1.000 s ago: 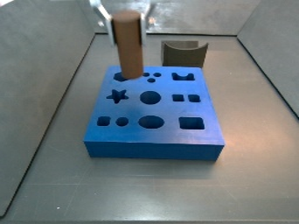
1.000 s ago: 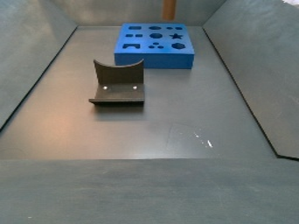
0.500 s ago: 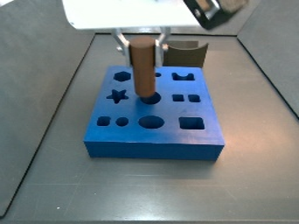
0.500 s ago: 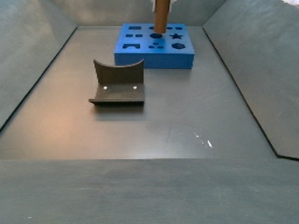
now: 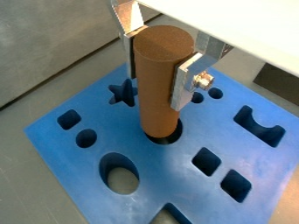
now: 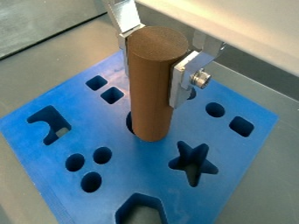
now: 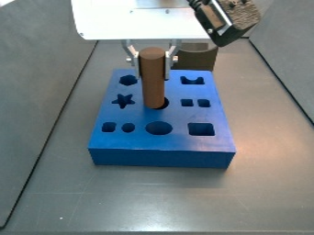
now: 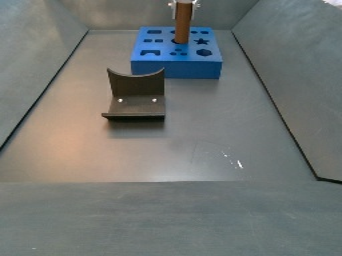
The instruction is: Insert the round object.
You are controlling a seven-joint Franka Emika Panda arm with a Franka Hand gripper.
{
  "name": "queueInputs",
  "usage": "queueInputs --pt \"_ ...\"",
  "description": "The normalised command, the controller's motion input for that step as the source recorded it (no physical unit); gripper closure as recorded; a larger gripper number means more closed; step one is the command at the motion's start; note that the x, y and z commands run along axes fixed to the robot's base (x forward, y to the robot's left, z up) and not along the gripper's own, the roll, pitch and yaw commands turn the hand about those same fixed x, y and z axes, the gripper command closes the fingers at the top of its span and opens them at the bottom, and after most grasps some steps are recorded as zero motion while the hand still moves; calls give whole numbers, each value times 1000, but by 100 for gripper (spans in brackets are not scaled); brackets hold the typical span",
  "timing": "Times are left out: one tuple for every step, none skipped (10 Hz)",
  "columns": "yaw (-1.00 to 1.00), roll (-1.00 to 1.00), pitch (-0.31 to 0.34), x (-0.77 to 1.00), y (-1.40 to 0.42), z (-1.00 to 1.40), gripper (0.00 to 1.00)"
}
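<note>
The round object, a reddish-brown cylinder peg (image 5: 156, 92), stands upright between my gripper's fingers (image 5: 187, 77). My gripper (image 5: 158, 61) is shut on its upper part. The peg's lower end sits just above a round hole (image 5: 163, 134) near the middle of the blue block (image 5: 87, 171). All of the peg is still above the block. Both wrist views show this; the peg (image 6: 152, 87) and gripper (image 6: 155, 57) show from the opposite side. In both side views the peg (image 7: 152, 78) (image 8: 182, 22) is above the block (image 7: 160, 147) (image 8: 181, 62).
The block has other holes: a star (image 7: 123, 101), a large oval (image 7: 160, 129), squares (image 7: 201, 131) and small rounds. A dark fixture with a curved top (image 8: 134, 95) stands on the grey floor beside the block, partly hidden behind my gripper (image 7: 203, 57). Grey walls surround the floor.
My gripper carried the peg from the block's back left to above the middle round hole, then lowered it until its end was just above the hole.
</note>
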Motion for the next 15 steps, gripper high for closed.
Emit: queueInputs --pt "0 126 44 397 0 -477 100" --pt "0 129 36 414 -54 -531 100" --pt "0 114 0 249 -114 -560 100" --pt "0 134 -9 86 -143 -600 100" --pt "0 171 -90 0 -191 -689 100" --pt "0 200 -119 0 -234 -749 100" --pt "0 206 -131 0 -234 -786 100" --pt "0 197 -133 0 -206 -809 100" --pt "0 170 -130 0 -186 -783 100" --pt "0 89 -60 69 -83 -686 100" --pt "0 41 0 140 0 -591 100" --pt "0 57 0 183 0 -540 100" --pt "0 0 0 80 0 -314 100" --pt "0 -57 -3 11 29 -69 100" --pt "0 0 0 0 0 0 100"
